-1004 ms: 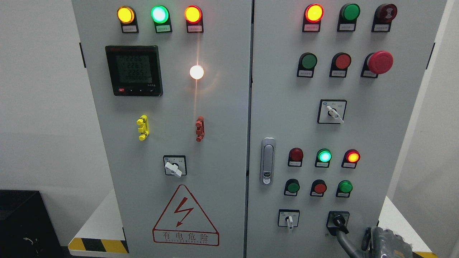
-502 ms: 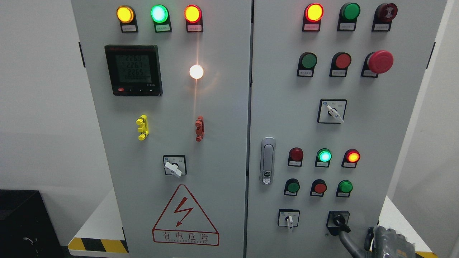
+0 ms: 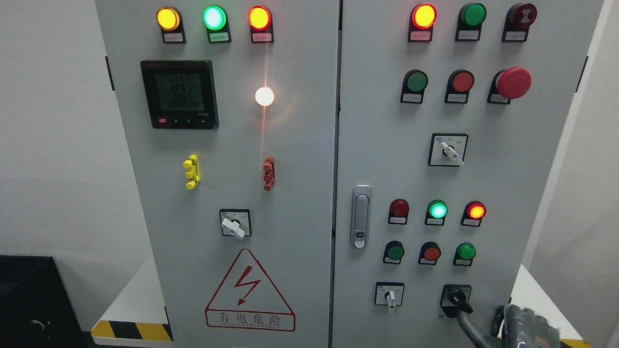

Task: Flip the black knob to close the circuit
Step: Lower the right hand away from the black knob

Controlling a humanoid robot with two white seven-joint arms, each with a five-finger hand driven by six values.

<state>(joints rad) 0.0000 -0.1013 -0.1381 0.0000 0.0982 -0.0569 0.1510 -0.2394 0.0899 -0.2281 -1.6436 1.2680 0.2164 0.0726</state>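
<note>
My right hand (image 3: 524, 326) sits at the frame's five o'clock corner, its grip impossible to judge, just right of the black knob (image 3: 457, 298) low on the cabinet (image 3: 300, 145), the knob's pointer angled toward four o'clock.

You have 1 view, from the robot's head: it faces the grey control cabinet (image 3: 300, 145) squarely and close, tilted slightly downward, its 2 doors filling your frame.

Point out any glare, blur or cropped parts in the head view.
Head view: the white lamp blooms and throws a vertical streak down the panel; the black knob is sharp; the right hand is cropped at the bottom edge; label print is too small to read.
</note>
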